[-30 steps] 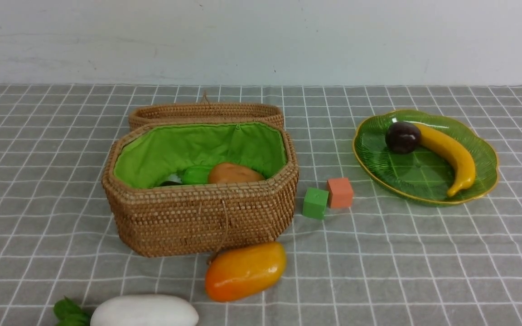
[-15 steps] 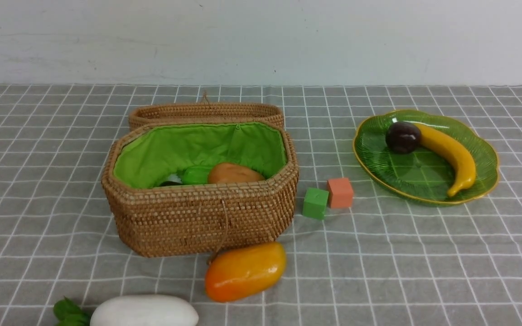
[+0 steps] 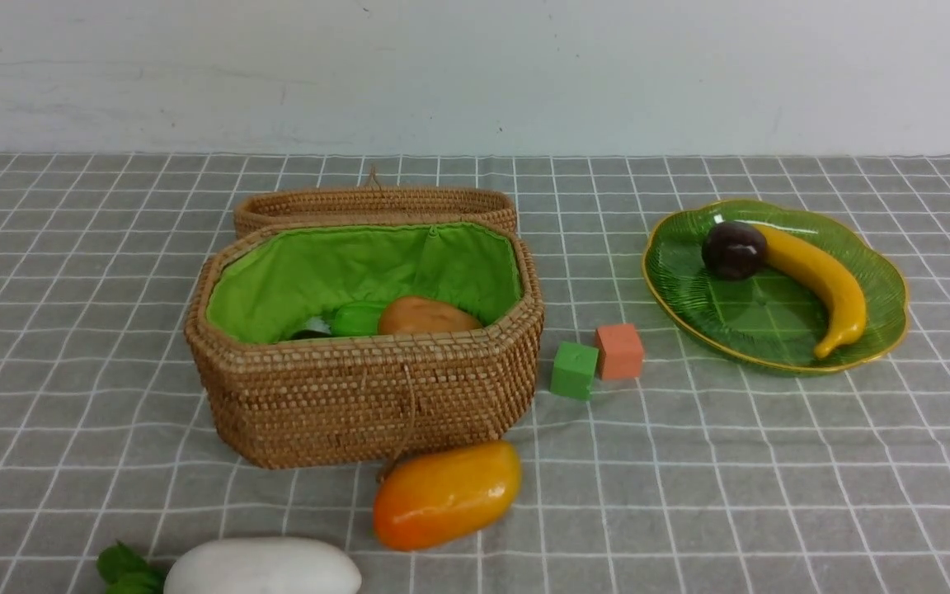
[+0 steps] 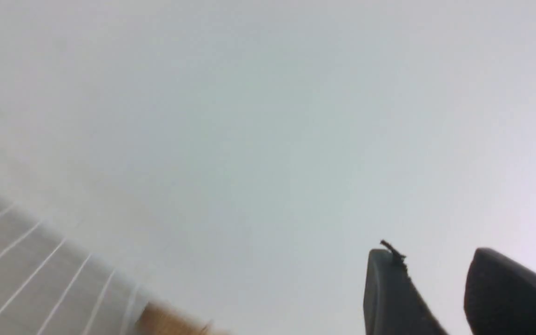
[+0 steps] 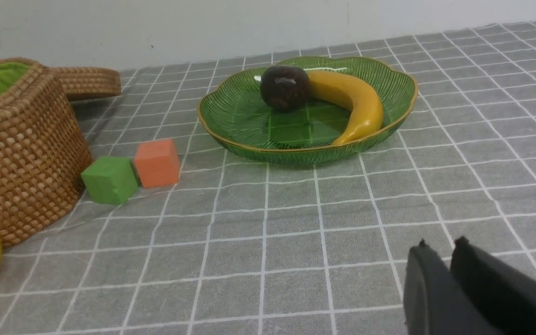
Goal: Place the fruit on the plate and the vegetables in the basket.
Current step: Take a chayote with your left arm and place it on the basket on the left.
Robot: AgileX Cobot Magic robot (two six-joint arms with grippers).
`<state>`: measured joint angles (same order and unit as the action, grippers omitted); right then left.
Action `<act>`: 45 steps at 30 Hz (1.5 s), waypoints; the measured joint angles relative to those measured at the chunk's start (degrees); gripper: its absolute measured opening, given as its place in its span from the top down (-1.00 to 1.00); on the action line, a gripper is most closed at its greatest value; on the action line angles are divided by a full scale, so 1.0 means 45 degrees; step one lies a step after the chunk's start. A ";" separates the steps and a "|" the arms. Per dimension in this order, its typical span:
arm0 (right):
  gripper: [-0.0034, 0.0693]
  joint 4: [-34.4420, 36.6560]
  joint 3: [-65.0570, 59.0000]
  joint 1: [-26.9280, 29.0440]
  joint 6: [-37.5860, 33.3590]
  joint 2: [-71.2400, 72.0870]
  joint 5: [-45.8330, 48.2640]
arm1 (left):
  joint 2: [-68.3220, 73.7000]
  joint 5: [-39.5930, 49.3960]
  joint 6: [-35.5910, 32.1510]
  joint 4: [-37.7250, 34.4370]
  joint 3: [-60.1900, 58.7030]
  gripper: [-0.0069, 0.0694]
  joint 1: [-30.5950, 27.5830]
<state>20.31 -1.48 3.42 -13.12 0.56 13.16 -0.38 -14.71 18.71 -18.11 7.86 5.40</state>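
The woven basket [image 3: 359, 388] stands open at centre left, with a brown potato [image 3: 425, 317] and a pale-green gourd [image 3: 357, 318] inside. On the green plate [image 3: 739, 330] at the right lie a dark plum [image 3: 732, 250] and a yellow banana [image 3: 821, 280]. An orange-yellow mango [image 3: 444, 493] lies on the cloth just in front of the basket. The white radish [image 3: 265, 568] lies at the near left edge. Neither arm shows in the front view. My left gripper [image 4: 431, 253] is open and empty, facing the wall. My right gripper [image 5: 440, 244] hovers low over bare cloth, short of the plate [image 5: 249, 116], its jaws a narrow slit apart and empty.
A green cube [image 3: 574, 370] and an orange cube [image 3: 619, 351] sit between basket and plate. The basket's lid [image 3: 376, 206] hangs open behind it. A white wall closes off the back of the table.
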 joint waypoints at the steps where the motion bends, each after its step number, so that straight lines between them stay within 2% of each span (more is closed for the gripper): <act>1: 0.68 0.0000 0.0000 0.0000 0.0000 0.0000 0.0000 | 0.0190 0.0756 0.0032 0.0517 0.1308 0.19 0.0000; 2: 0.68 0.0000 0.0000 0.0000 0.0000 0.0000 0.0000 | 0.0299 0.1058 0.0033 0.0681 0.1717 0.19 0.0000; 6: 0.67 0.0000 0.0000 0.0000 0.0000 0.0000 0.0000 | 0.1812 0.4604 0.0087 0.1853 0.5319 0.19 0.0000; 7: 0.66 0.0000 0.0000 0.0000 0.0000 0.0000 0.0000 | 0.2731 0.6464 0.0087 0.2180 0.6555 0.19 0.0000; 8: 0.66 0.0000 0.0000 0.0000 0.0000 0.0000 0.0000 | 0.2848 0.7014 0.0087 0.2226 0.6850 0.19 0.0000; 9: 0.66 0.0000 0.0000 0.0000 0.0000 0.0000 0.0000 | 0.3826 0.9162 0.0087 0.2534 0.7644 0.19 0.0000; 10: 0.65 0.0000 0.0000 0.0000 0.0000 0.0000 0.0000 | 0.4195 0.9905 0.0087 0.2639 0.7931 0.19 0.0000; 11: 0.65 0.0000 0.0000 0.0000 0.0000 0.0000 0.0000 | 0.5175 1.1595 0.0087 0.2774 0.8188 0.19 0.0000; 13: 0.64 0.0000 0.0000 0.0000 0.0000 0.0000 0.0000 | 0.6338 1.2897 0.0101 0.2886 0.8201 0.19 0.0000; 19: 0.61 0.0000 0.0000 0.0000 0.0000 0.0000 0.0000 | 0.9102 1.3543 -0.0320 0.2744 0.8201 0.19 0.0029; 20: 0.61 0.0000 0.0000 0.0000 0.0000 0.0000 0.0000 | 0.9528 1.3644 -0.0899 0.2707 0.8201 0.19 0.0101; 21: 0.60 0.0000 0.0000 0.0000 0.0000 0.0000 0.0000 | 1.0476 1.3921 -0.2484 0.2444 0.8215 0.19 0.0411; 23: 0.60 0.0000 0.0000 0.0000 0.0000 0.0000 0.0000 | 1.0996 1.4074 -0.3621 0.2170 0.8256 0.19 0.0699; 24: 0.60 0.0000 0.0000 0.0000 0.0000 0.0000 0.0000 | 1.1801 1.4304 -0.5322 0.1666 0.8388 0.17 0.1342; 25: 0.60 0.0000 0.0000 0.0000 0.0000 0.0000 0.0000 | 1.2085 1.4445 -0.6220 0.1564 0.8433 0.14 0.1616; 26: 0.59 0.0000 0.0000 0.0000 0.0000 0.0000 0.0000 | 1.2690 1.4552 -0.7431 0.1391 0.8610 0.07 0.2228; 28: 0.58 0.0000 0.0000 0.0000 0.0000 0.0000 0.0013 | 1.3492 1.4394 -0.8413 0.1608 0.8702 -0.08 0.2890; 30: 0.57 0.0000 0.0000 0.0000 0.0000 0.0000 0.0013 | 1.4241 1.4134 -0.8818 0.2117 0.8702 -0.27 0.3248; 34: 0.56 0.0000 0.0000 0.0000 0.0000 0.0000 0.0027 | 1.6145 1.2852 -0.9132 0.3630 0.8702 -0.81 0.3540; 35: 0.55 0.0000 0.0000 0.0000 0.0000 0.0000 0.0038 | 1.6536 1.2499 -0.9168 0.3734 0.8702 -0.86 0.3556; 40: 0.54 0.0000 0.0000 0.0000 0.0000 0.0000 0.0038 | 1.7894 1.1852 -0.9625 0.3823 0.8711 -0.92 0.3556; 45: 0.52 0.0000 0.0000 0.0000 0.0000 0.0000 0.0038 | 1.9687 1.2169 -1.0528 0.3465 0.8727 -0.78 0.3556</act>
<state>20.31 -1.48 3.42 -13.12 0.56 13.33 88.21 40.05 -28.67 -2.52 47.13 21.41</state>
